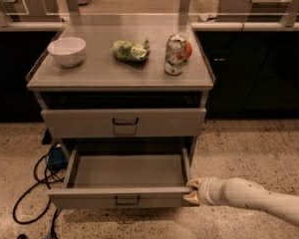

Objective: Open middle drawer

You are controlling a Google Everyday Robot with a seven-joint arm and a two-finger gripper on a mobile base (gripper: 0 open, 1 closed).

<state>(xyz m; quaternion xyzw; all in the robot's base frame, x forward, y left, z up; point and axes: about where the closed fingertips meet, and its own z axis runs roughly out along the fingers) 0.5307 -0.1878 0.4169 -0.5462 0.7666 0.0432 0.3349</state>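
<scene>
Camera-facing middle drawer (89, 198); end effector (191, 191) right

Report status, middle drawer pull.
Gripper at middle drawer right front corner. Drawer pulled well out, inside showing. Black cable on floor by its left side.
</scene>
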